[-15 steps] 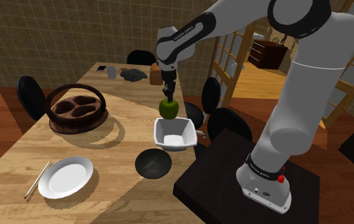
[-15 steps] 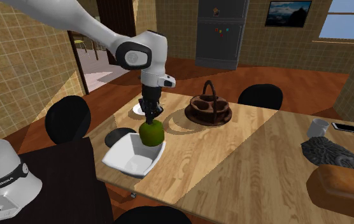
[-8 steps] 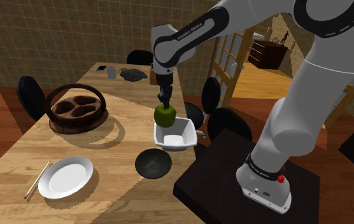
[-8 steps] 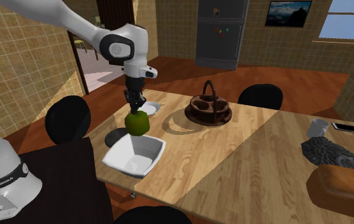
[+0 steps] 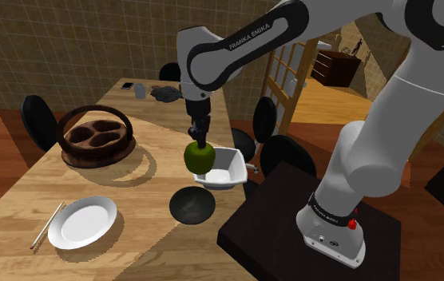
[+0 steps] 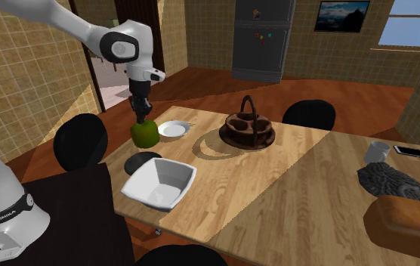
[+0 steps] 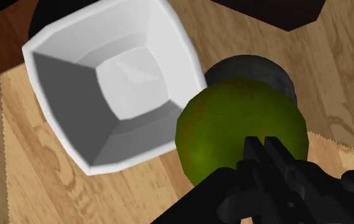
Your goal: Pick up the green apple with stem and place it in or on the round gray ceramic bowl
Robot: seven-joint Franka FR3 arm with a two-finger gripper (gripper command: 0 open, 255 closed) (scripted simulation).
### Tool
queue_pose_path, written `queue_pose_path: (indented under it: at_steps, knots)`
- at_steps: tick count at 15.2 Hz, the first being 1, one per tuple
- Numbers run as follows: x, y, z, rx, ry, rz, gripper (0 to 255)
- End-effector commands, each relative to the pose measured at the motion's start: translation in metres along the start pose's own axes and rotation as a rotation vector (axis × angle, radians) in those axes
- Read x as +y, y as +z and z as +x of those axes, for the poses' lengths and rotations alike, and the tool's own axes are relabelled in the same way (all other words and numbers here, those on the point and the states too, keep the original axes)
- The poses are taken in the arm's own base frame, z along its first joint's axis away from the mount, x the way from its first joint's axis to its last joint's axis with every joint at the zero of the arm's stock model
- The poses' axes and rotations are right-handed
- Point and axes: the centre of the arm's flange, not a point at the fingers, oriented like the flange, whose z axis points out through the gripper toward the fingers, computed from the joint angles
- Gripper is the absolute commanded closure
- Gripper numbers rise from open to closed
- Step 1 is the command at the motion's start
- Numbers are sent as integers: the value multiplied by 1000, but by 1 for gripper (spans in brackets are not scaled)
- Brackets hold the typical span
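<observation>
Our gripper (image 5: 201,140), pinched shut on the apple (image 5: 200,158), should centre over the dark bowl (image 5: 192,205) at its twelve o'clock before we lower.

The tool (image 7: 263,148) pinches the green apple (image 7: 233,121) over the dark round bowl (image 7: 252,67); white square bowl (image 7: 115,83) just beside.
</observation>
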Motion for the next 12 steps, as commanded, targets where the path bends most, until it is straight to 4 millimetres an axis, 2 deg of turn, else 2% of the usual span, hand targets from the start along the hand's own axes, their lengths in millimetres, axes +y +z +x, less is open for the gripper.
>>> queue_pose_path:
  at_steps: [1,3,12]
  knots:
    - [-28,-2,-1,0,1,0,255]
    - [-61,-5,-5,0,1,0,255]
    - [-59,42,2,0,1,0,255]
